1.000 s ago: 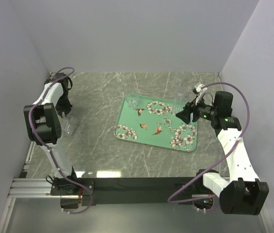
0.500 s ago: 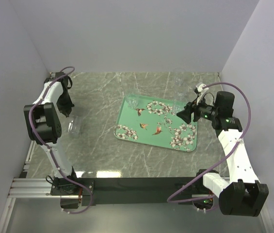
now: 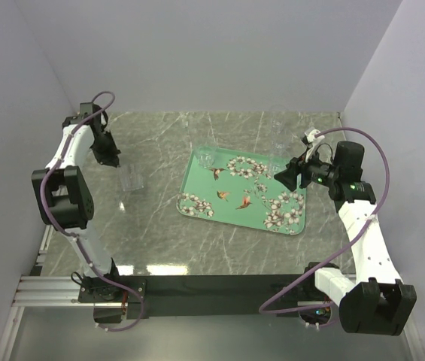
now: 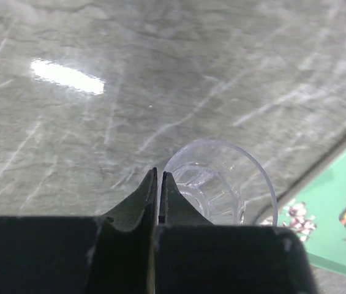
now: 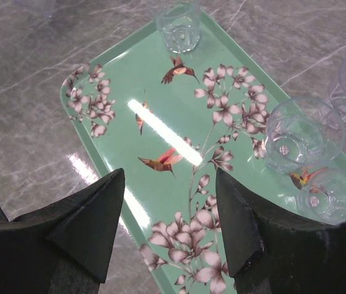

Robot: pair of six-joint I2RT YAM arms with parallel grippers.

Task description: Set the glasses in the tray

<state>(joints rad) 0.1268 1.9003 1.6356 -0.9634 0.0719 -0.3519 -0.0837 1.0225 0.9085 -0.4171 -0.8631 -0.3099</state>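
Left wrist view shows the left end effector [image 4: 159, 179] closed tight on the near wall of a glass [image 4: 218, 184]. One finger seems to be inside the rim, a pinch that suits something so thin and slippery. Seen from above, this glass is over the desk [image 3: 167, 241], left of the tray [image 3: 231, 213] and well apart from it, so the carry across is not yet done. The right end effector [image 5: 169, 214] hangs open and empty above the tray. Three glasses [image 5: 295, 135] already stand near the tray's edges, leaving its middle free.
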